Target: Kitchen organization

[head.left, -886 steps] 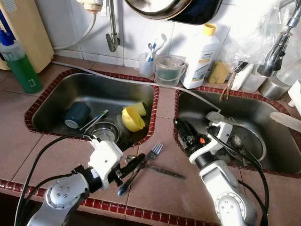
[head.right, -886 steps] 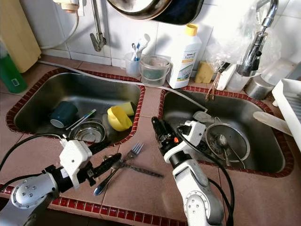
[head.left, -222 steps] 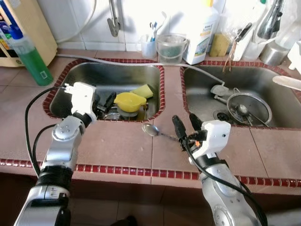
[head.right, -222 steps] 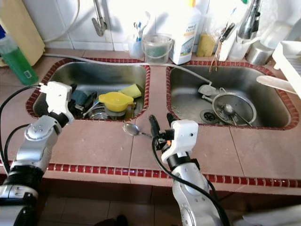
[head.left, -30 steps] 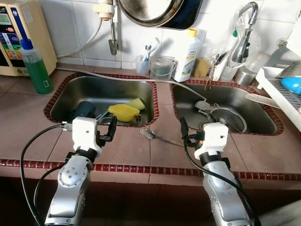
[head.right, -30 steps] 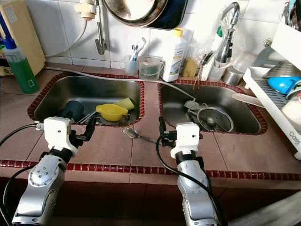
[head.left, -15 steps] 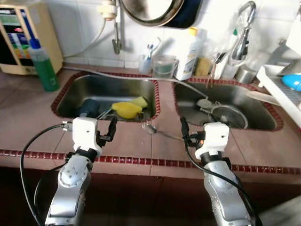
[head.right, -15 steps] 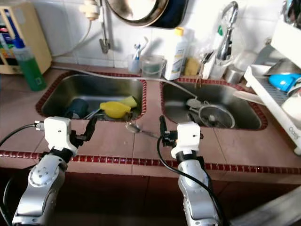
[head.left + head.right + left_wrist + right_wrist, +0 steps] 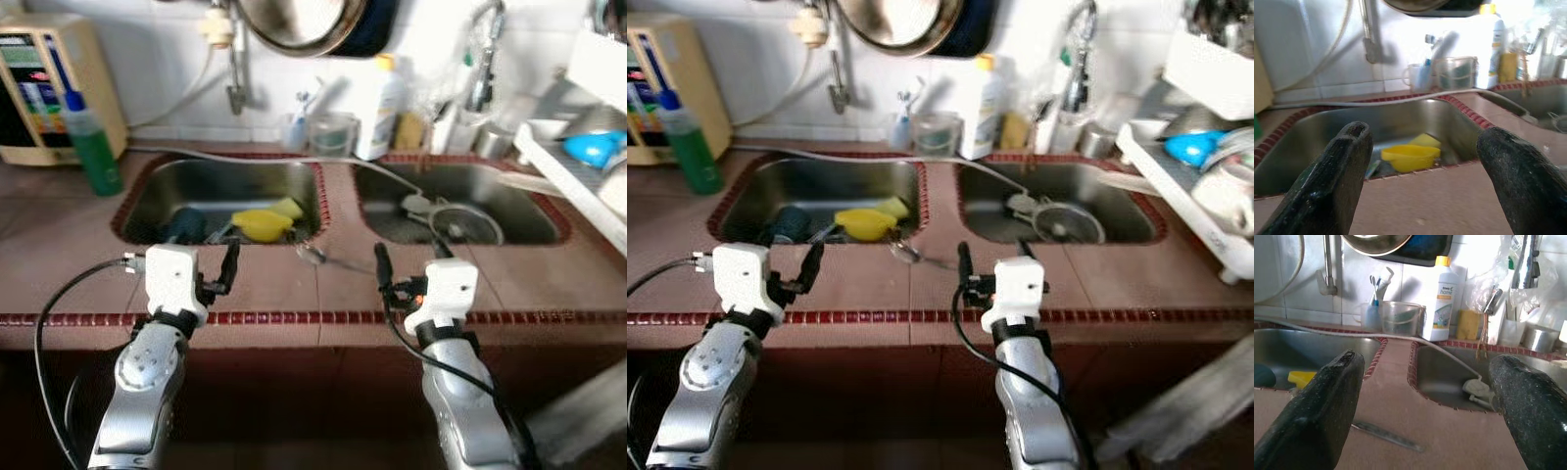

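A metal spoon lies on the brown tiled strip between the two sinks; its handle shows in the right wrist view. The left sink holds a yellow bowl, a dark teal cup and a yellow-green sponge. My left gripper hovers open over the counter's front edge before the left sink, its fingers wide apart and empty. My right gripper is open too, just right of the spoon, with nothing between its fingers.
The right sink holds a round metal strainer. A green bottle stands far left; a white detergent bottle, a clear tub and taps line the back wall. A dish rack with a blue bowl stands right.
The camera has drawn back and the picture is blurred, so more of the counter front and the dark space below shows. Both grippers have turned; the spoon lies where it was.
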